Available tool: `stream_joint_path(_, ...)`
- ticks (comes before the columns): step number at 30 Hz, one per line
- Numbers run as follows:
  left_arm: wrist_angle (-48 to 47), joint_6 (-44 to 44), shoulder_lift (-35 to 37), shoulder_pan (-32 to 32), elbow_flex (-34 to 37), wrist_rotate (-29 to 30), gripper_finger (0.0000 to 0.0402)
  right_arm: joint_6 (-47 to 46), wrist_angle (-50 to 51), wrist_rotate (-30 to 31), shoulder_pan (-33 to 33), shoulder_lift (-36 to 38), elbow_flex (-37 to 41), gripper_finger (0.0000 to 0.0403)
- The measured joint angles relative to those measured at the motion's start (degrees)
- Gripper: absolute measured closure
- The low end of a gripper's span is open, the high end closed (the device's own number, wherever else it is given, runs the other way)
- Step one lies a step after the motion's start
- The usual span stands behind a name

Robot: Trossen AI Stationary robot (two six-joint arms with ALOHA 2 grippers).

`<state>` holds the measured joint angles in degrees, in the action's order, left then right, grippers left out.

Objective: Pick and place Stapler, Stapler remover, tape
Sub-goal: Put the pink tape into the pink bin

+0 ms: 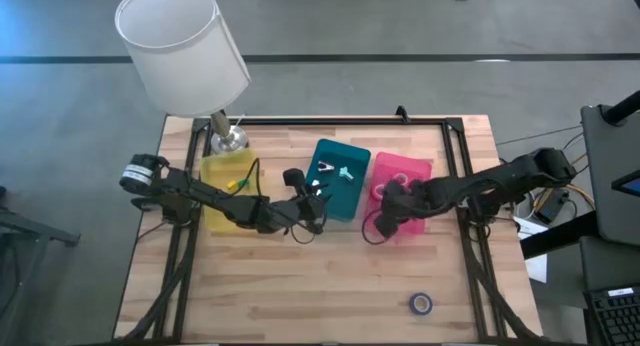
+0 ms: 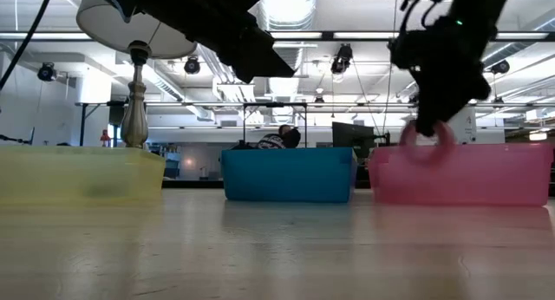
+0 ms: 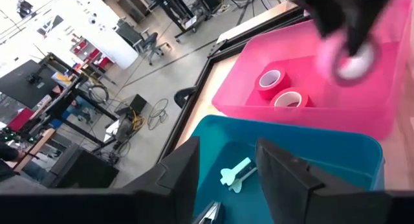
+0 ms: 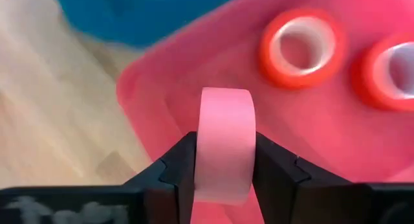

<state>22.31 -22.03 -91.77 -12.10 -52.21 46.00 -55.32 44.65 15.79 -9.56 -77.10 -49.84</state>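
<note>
Right gripper [image 4: 223, 162]: both dark fingers pressed flat against the sides of a pink tape roll [image 4: 224, 143], held on edge above the near rim of the pink bin [image 4: 194, 75]; from overhead it sits at about 3 o'clock of desk centre.
Held roll: smooth matte band, ring-shaped, seen edge-on in the right wrist view.
Pink bin: translucent plastic, rounded corners; two red-pink tape rolls [image 4: 303, 48] with pale cores lie flat inside, side by side, at 1 o'clock of the held roll.
Blue-purple tape roll [image 1: 421, 304]: small ring lying flat on the bare planks, about 5 o'clock of desk centre, well apart from the bins.
Left gripper [image 3: 226, 175]: fingers parted with nothing between them, over the teal bin [image 3: 349, 159].
Teal bin: glossy rectangular tub holding a pale green staple remover [image 3: 234, 174] and a metallic tool beside it.
Yellow bin [image 1: 228, 186]: translucent, at 9 o'clock.
Desk [image 1: 330, 276]: light wood planks, dark metal frame.
Lamp [image 1: 182, 48]: white drum shade, metal base.
</note>
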Motion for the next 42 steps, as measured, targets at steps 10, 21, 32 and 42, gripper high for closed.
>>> stream_joint_path(10,-0.07,-0.01,0.0,0.3,0.01,0.01,0.0248,8.28,-12.1,-7.47,2.05,1.2,6.27,0.0278)
stream_joint_path(21,-0.07,-0.07,-0.02,0.83,0.02,-0.04,0.0248,10.12,-20.01,-11.88,2.6,0.98,11.88,0.0283)
stream_joint_path(32,-0.06,-0.45,-0.02,1.86,0.02,-0.07,0.0248,7.47,-20.29,-11.78,2.91,0.98,15.26,0.0269)
stream_joint_path(42,-0.07,-0.48,-0.07,2.6,0.04,-0.81,0.0248,7.34,-20.41,-11.25,2.86,1.01,17.94,0.0268)
